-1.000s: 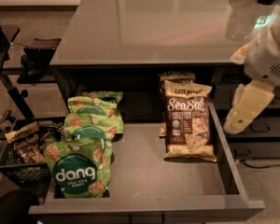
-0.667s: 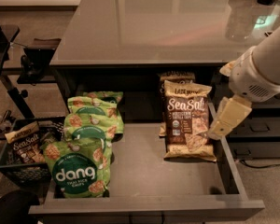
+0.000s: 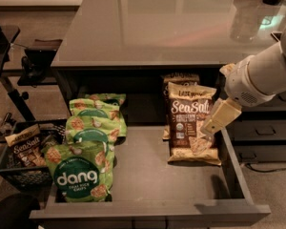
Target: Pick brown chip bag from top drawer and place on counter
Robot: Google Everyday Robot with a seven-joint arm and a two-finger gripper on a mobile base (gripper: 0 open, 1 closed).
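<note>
The brown chip bag (image 3: 188,128) with "Sea Salt" lettering lies flat in the right half of the open top drawer (image 3: 148,213). A second brown bag (image 3: 179,78) lies partly under it at the back. My gripper (image 3: 215,122) comes in from the right on a white arm. It hangs over the bag's right edge, just inside the drawer's right wall. It holds nothing that I can see. The glossy grey counter (image 3: 157,27) spreads above and behind the drawer.
Several green "dang" bags (image 3: 81,171) are stacked in the drawer's left half. A dark basket (image 3: 14,168) on the floor at left holds another brown bag (image 3: 24,147). Narrow dark drawers with bar handles (image 3: 267,128) sit to the right.
My gripper has moved left and down, from outside the drawer's right wall to over the right edge of the brown chip bag. The bags have not moved.
</note>
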